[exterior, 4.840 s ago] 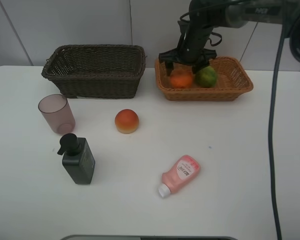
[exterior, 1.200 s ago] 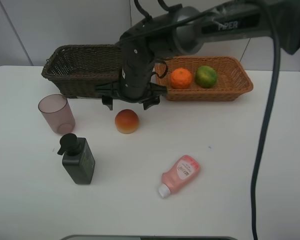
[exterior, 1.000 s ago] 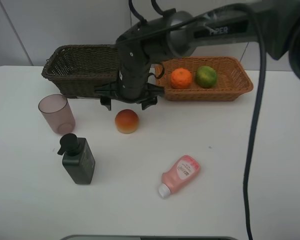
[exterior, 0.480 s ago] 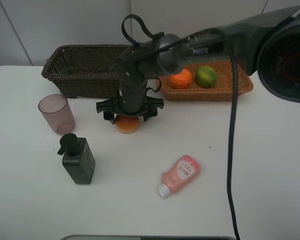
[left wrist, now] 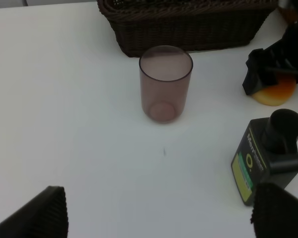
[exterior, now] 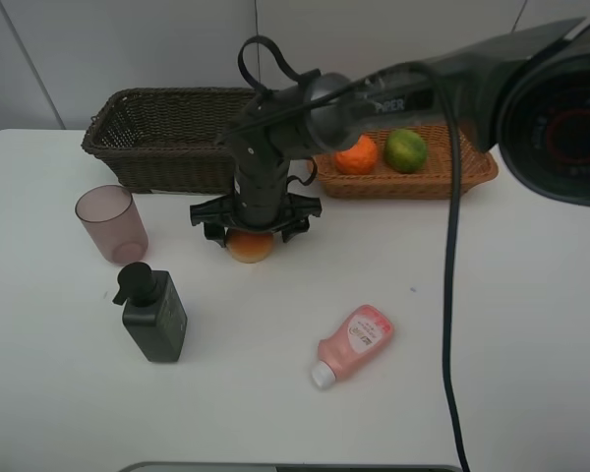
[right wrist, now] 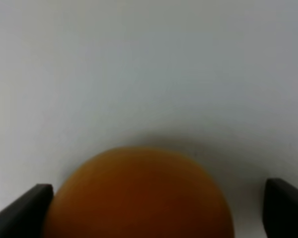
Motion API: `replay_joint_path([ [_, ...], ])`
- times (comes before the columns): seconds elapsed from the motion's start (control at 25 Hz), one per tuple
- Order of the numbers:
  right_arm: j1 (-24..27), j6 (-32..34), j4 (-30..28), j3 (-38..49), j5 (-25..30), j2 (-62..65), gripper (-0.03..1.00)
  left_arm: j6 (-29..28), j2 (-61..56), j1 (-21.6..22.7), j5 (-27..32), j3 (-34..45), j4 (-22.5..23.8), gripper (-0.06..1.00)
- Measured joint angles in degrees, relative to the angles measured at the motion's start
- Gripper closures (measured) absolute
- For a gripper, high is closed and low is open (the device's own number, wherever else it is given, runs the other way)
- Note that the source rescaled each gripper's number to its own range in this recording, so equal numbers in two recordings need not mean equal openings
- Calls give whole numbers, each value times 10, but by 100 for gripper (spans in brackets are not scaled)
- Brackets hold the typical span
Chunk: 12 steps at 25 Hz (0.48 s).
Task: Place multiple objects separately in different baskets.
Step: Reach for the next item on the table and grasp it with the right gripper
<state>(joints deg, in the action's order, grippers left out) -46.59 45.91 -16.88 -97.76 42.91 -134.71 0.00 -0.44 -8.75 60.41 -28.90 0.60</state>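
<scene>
Status: two of six sorted. The round orange (exterior: 355, 154) and the green round fruit (exterior: 405, 150) sit side by side in the shallow light orange-tan woven basket (exterior: 472, 167), which stands right beside the deeper dark brown woven basket (exterior: 147, 138). Nothing shows in the dark brown one, though I can't see its whole floor. Step in hand is the red-yellow peach-like fruit (exterior: 249, 247), resting on the white surface (exterior: 492, 324) just in front of the dark brown basket, at the end nearest the tan one. My right tool (exterior: 253, 231) sits low over it, spread, with one finger on each side. The wrist camera shows clear space on at least one side, so it isn't pinched and nothing is lifted. My left tool (left wrist: 164, 213) is also spread and carries nothing. It hangs over the surface, out in front of the dark brown basket, with the cup between it and the basket. Four items left. My guess is the peach joins the other fruit. The other three probably go in the dark brown basket:
- the translucent pinkish cup (exterior: 110, 223), upright in front of the basket's other end;
- the black pump bottle (exterior: 153, 313), upright, further out from the basket than the cup;
- the pink white-capped tube (exterior: 354, 343), lying flat, the item furthest from the basket.

I'd call it about a third done.
</scene>
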Motion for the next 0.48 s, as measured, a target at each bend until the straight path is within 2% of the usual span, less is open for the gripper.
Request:
replay_joint_path([
  [0.04, 0, 0, 0, 0, 0, 0, 17, 0, 0, 0, 0, 0, 0, -1],
  [0.12, 0, 0, 0, 0, 1, 0, 27, 0, 0, 0, 0, 0, 0, -1],
  [0.16, 0, 0, 0, 0, 2, 0, 39, 0, 0, 0, 0, 0, 0, -1],
  [0.24, 0, 0, 0, 0, 7, 0, 75, 0, 0, 0, 0, 0, 0, -1],
  [0.48, 0, 0, 0, 0, 9, 0, 77, 0, 0, 0, 0, 0, 0, -1],
])
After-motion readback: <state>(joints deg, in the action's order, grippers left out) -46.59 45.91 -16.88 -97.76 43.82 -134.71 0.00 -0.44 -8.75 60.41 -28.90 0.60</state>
